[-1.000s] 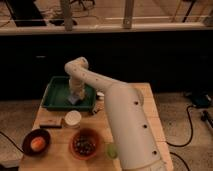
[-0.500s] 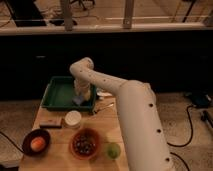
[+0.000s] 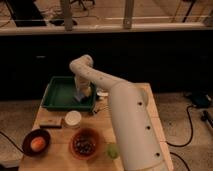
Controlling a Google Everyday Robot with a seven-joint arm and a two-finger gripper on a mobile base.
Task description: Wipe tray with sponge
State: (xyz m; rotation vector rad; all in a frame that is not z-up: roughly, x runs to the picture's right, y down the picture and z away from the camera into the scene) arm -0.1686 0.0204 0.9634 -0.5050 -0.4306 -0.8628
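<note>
Sponge (image 3: 79, 96) sitting at the right end of the tray (image 3: 56, 93), with the gripper (image 3: 83, 93) right on it.
The arm (image 3: 125, 120) is bending down over the tray's right end, and the gripper is sitting low inside it; whether it is grasping the sponge or only resting against it, I cannot tell. The tray is lying at the back left of the table (image 3: 60, 135). Just in front of it a white cup (image 3: 73, 118) and a dark block (image 3: 51, 122) are sitting side by side; nearer the front, two brown bowls (image 3: 36, 142) (image 3: 85, 143) are standing, a green round thing (image 3: 112, 150) beside the right one.
</note>
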